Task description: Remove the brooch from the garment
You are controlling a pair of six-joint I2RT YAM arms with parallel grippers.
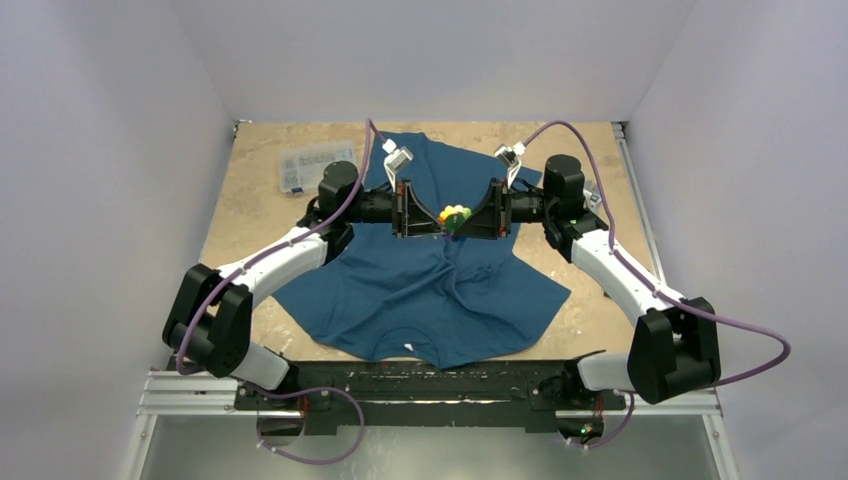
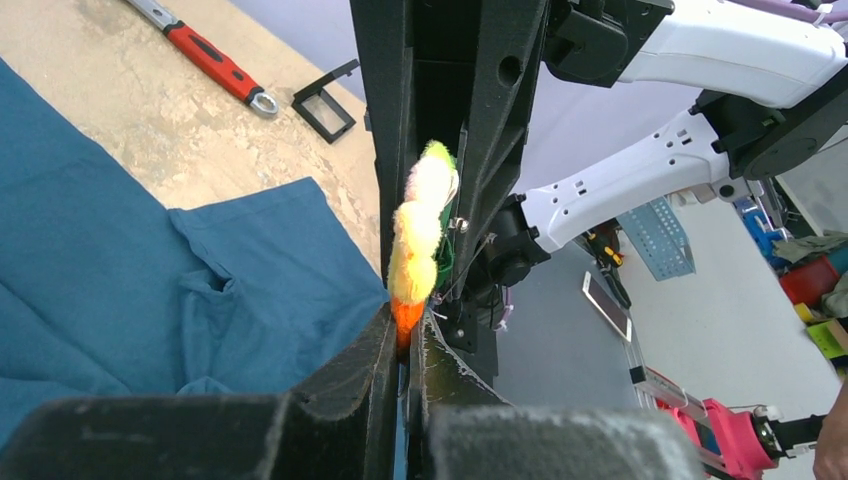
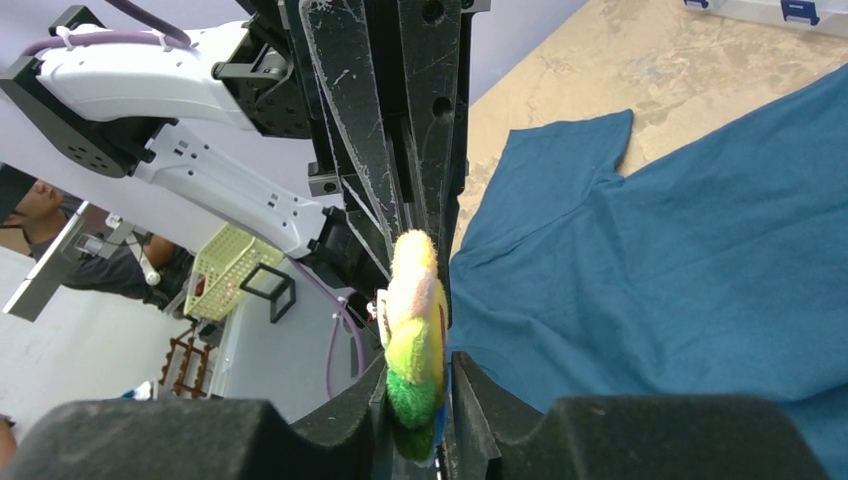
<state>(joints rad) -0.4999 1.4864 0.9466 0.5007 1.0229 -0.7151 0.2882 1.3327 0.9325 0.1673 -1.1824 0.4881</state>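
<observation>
— Fingers in from both sides: left fingers (image 2: 360,375) pinch the brooch (image 2: 418,235) by its orange lower petal, right fingers (image 3: 490,405) still part open around its green edge, mid-frame overhead, over the puckered shirt (image 1: 400,290).
— Free of the cloth?
— Cannot tell. Likely best: one side holds firm, the other eases straight along the pin, slowly, lest soft knit snag.
— Materials?
— Fuzzy plush petals on a flat round disc; limp matte teal jersey, rumpled across a mottled tan bench (image 1: 240,200).
</observation>
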